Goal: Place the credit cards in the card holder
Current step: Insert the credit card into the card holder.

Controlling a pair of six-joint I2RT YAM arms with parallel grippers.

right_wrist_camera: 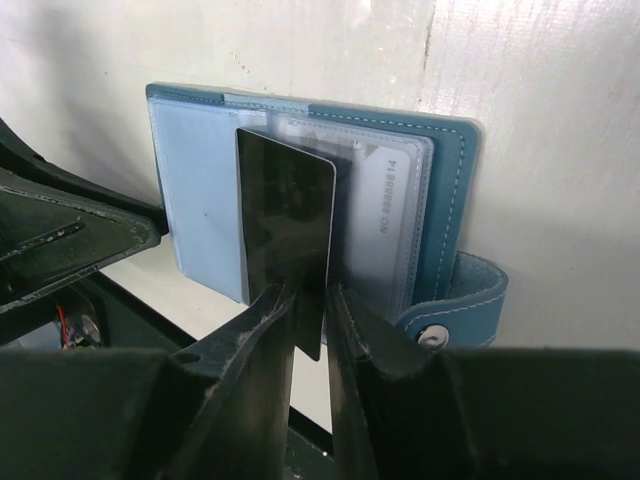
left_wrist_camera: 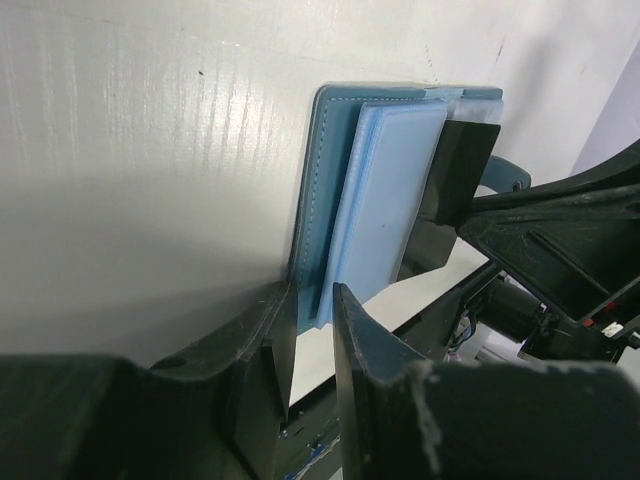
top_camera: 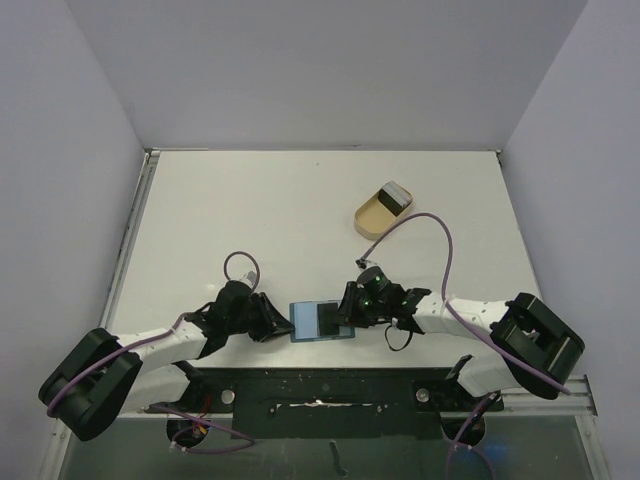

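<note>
Step in hand: seating a dark credit card [right_wrist_camera: 285,230] into the card holder [right_wrist_camera: 195,190]. I judge this to be the insertion itself, partway in at most.
Holder's place: it lies spread open on the surface [top_camera: 250,210], close to the near edge, between the two arms.
Left gripper [left_wrist_camera: 312,300]: the jaws are nearly together, with a finger on either side of the holder's outer edge. It looks to pin that side so the holder cannot slide.
Right gripper [right_wrist_camera: 310,295]: the jaws stand a narrow slot apart with the dark card's near end between them. Whether they clamp it or only bracket it, I cannot tell.
Dark card's pose: it stands tilted off the holder, its far edge down by the middle fold. Whether that edge is inside a pocket mouth is hidden.
Silvery credit card [right_wrist_camera: 390,205]: already behind the clear pocket on the tab side.
Left to do: a third credit card [top_camera: 397,193] rests on the tan oval dish [top_camera: 368,218], well apart, further out on the right.
Next move calls for: laying the dark card flatter, squaring it to the pocket mouth, and pushing it along the pocket while the left side holds. A skewed push would likely buckle the soft leaf or snag a corner.
</note>
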